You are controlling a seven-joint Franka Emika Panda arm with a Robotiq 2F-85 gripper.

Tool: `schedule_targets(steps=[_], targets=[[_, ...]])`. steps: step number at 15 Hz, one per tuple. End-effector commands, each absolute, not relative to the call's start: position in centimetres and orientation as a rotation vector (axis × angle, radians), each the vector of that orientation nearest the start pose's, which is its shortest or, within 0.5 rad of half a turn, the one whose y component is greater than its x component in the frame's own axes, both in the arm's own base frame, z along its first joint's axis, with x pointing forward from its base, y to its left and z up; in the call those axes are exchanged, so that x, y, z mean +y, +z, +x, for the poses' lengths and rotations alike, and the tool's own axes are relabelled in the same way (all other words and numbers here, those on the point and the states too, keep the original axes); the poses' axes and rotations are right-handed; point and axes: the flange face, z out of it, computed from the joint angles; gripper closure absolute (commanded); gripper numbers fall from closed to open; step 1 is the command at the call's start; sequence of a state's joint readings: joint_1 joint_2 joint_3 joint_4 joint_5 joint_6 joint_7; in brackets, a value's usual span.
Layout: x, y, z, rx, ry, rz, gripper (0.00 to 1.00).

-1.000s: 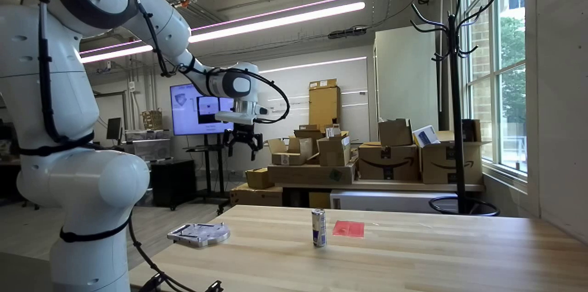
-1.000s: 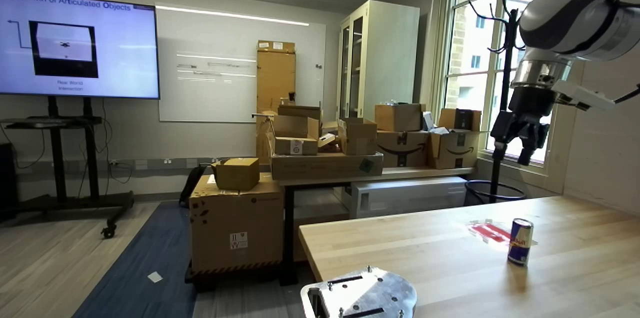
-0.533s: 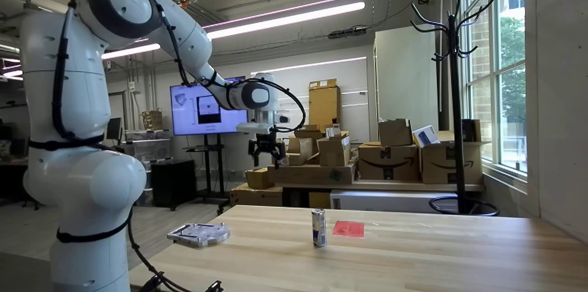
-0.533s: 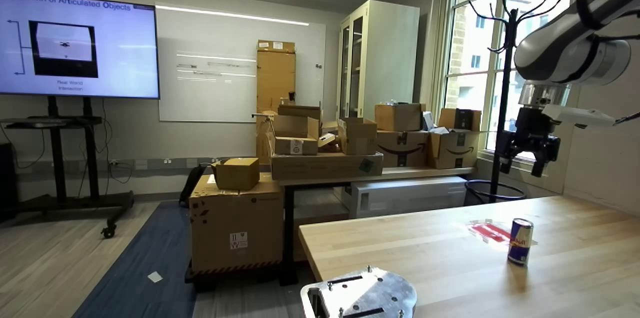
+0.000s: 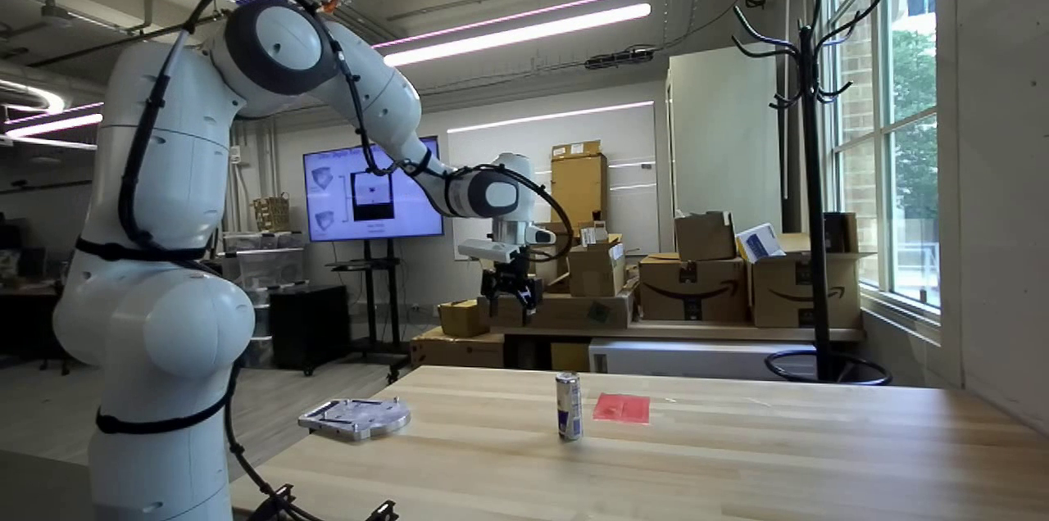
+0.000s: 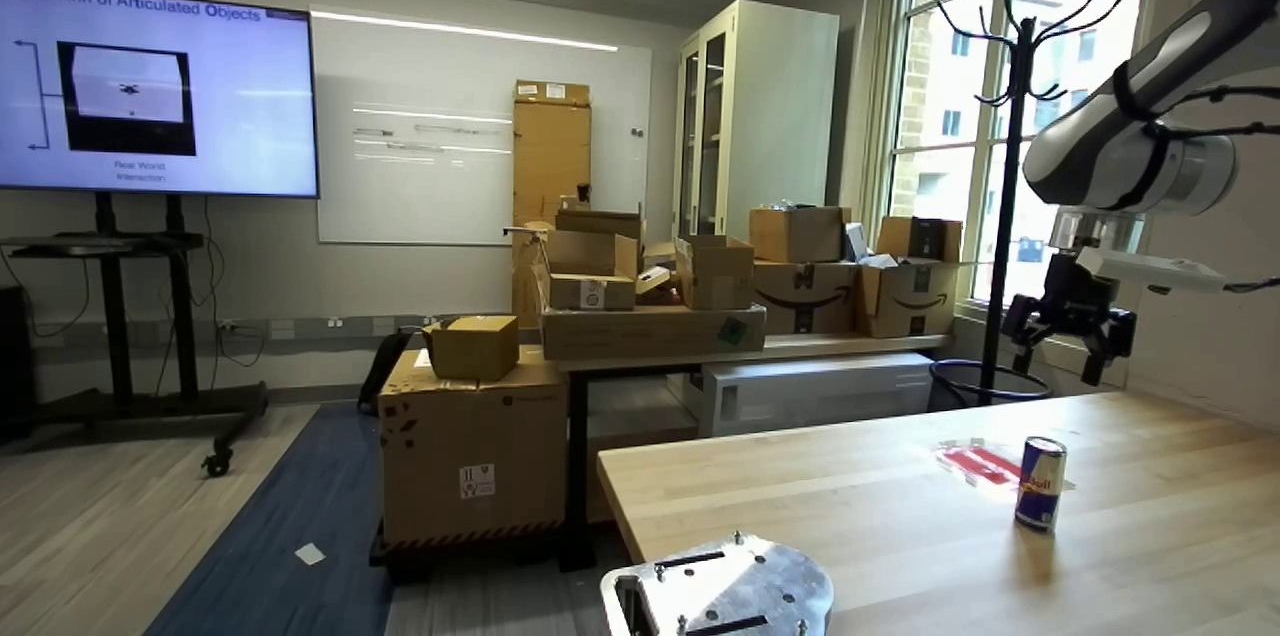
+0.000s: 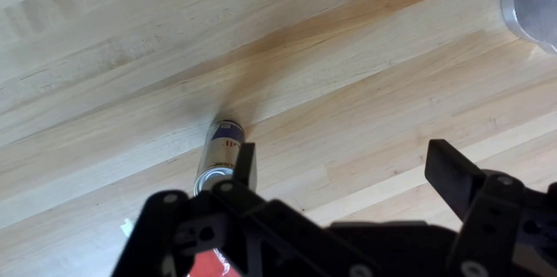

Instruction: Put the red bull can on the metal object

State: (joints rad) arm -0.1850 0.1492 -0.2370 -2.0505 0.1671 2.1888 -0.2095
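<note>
The red bull can [image 5: 569,406] stands upright on the wooden table in both exterior views [image 6: 1041,484]. The metal object [image 5: 356,418] is a flat silvery plate with slots and holes, near the table's edge; it also shows in an exterior view [image 6: 720,588] and at the top right corner of the wrist view [image 7: 537,2]. My gripper [image 5: 510,312] is open and empty, well above the table; it shows in the other views too [image 6: 1057,371]. In the wrist view the can [image 7: 224,144] is beside the left finger of the gripper [image 7: 341,155], which partly hides it.
A flat red item [image 5: 622,408] lies on the table [image 5: 778,455] close to the can; it also shows in the wrist view [image 7: 209,264]. A black coat rack [image 5: 815,218] and cardboard boxes [image 5: 692,287] stand behind the table.
The arm has moved toward the can and the gripper has come lower, with a slight tilt now. The can and the metal object have not moved.
</note>
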Motion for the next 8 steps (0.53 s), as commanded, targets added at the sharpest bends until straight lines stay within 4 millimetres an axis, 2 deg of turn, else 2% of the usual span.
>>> schedule_targets(steps=[1, 5, 8], targets=[[-24.4, 35.4, 55.4, 0.468, -0.046, -2.944, 0.00], [-27.2, 33.1, 56.9, 0.530, -0.017, -2.930, 0.00], [-29.2, 31.5, 57.4, 0.561, 0.020, -2.954, 0.00]])
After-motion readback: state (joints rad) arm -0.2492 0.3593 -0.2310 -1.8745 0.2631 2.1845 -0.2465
